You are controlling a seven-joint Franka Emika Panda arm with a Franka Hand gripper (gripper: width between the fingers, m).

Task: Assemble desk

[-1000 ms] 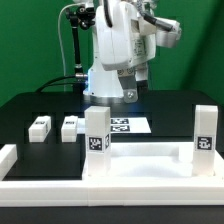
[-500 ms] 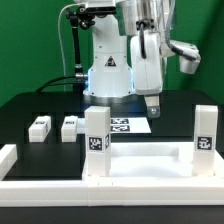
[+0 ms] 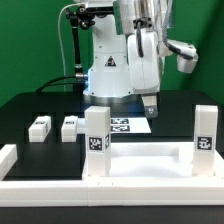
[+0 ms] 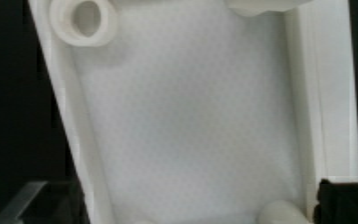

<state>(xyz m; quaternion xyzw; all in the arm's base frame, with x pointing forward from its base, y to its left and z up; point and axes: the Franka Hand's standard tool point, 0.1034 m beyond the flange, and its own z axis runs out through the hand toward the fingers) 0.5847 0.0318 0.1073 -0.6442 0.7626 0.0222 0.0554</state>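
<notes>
The white desk top [image 3: 150,152] lies at the front of the table, rim up. Two tagged white legs stand upright on it, one [image 3: 97,140] at the exterior view's left and one [image 3: 204,134] at its right. Two more tagged legs [image 3: 40,127] [image 3: 70,126] lie loose on the black table further to the left. My gripper [image 3: 151,104] hangs open and empty above the table, behind the desk top. In the wrist view the desk top [image 4: 194,110] fills the picture, with a round hole [image 4: 83,18] in its rim. My gripper [image 4: 190,205] shows only its dark fingertips [image 4: 343,198], spread wide.
The marker board [image 3: 126,126] lies flat on the table just behind the desk top, below my gripper. White border rails [image 3: 6,156] run along the front and sides of the table. The robot's white base [image 3: 108,75] stands at the back.
The arm has swung toward the exterior view's right and brought the gripper down behind the desk top. Over the last half second it has kept moving. The jaws have stayed open.
</notes>
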